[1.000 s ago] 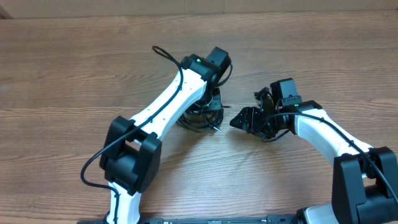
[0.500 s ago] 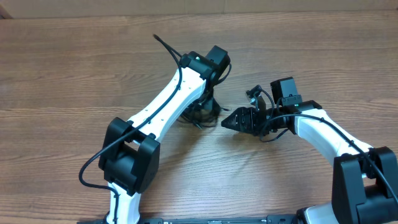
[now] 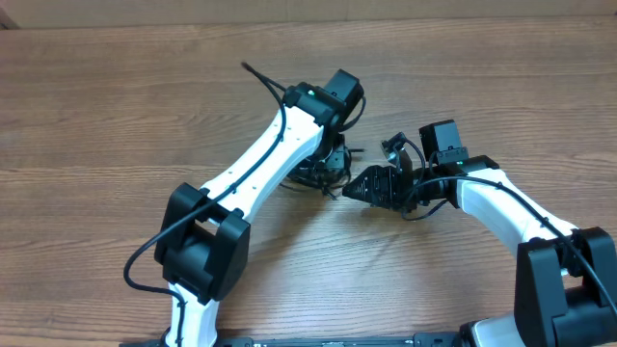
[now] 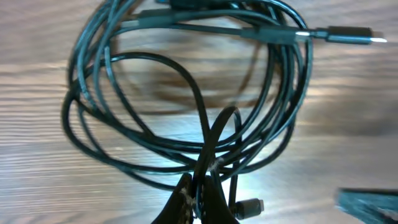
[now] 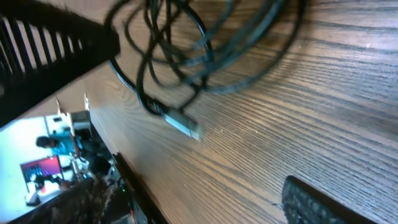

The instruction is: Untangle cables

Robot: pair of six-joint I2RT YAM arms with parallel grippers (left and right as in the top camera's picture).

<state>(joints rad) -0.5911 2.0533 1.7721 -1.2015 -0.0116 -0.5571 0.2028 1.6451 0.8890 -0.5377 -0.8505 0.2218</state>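
We start at the left claw (image 4: 199, 190). In its wrist view its fingers (image 4: 180, 200) are pressed together on one strand of the cables (image 4: 280, 118), so it grips the bundle at the near edge. From that pinch the strand rises and loops into the rest of the black coil, which hangs spread above the wooden surface (image 3: 116, 116) ahead of the claw. One long plug (image 4: 348, 35) sticks out at the far right of the coil, and a smaller plug (image 4: 249, 205) lies just beside the fingers.

From overhead, the coil hangs under the left wrist, near the middle of the surface. The right claw (image 3: 349, 191) points at it from the right, close by, though we cannot tell whether they touch. In the right wrist view its fingers (image 5: 323, 202) stand wide apart with nothing between them, and a silvery plug tip (image 5: 183, 123) hangs above the wood ahead of them.
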